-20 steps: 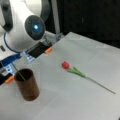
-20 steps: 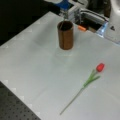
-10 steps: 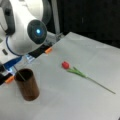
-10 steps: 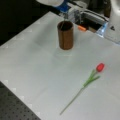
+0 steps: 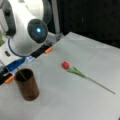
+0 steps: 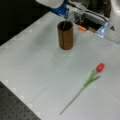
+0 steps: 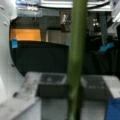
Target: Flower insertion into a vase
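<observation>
Standing vase [image 5: 27, 85]: near table [image 5: 75, 105] edge, by robot base.
Stem [image 7: 76, 60]: one end inside vase.
Gripper: above vase; clamped on stem.
Red flower [image 6: 86, 82]: flat on table, apart from vase.

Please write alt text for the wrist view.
A green flower stem runs upright through the middle of the frame, very close to the camera. Behind it are blurred dark equipment and an orange patch at left. The gripper is visible at the bottom, holding the stem.

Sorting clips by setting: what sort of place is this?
Likely a robotics lab: a white arm at a bare table, black backdrop, a perforated board at the edge. Vase and tulip look like props.
</observation>
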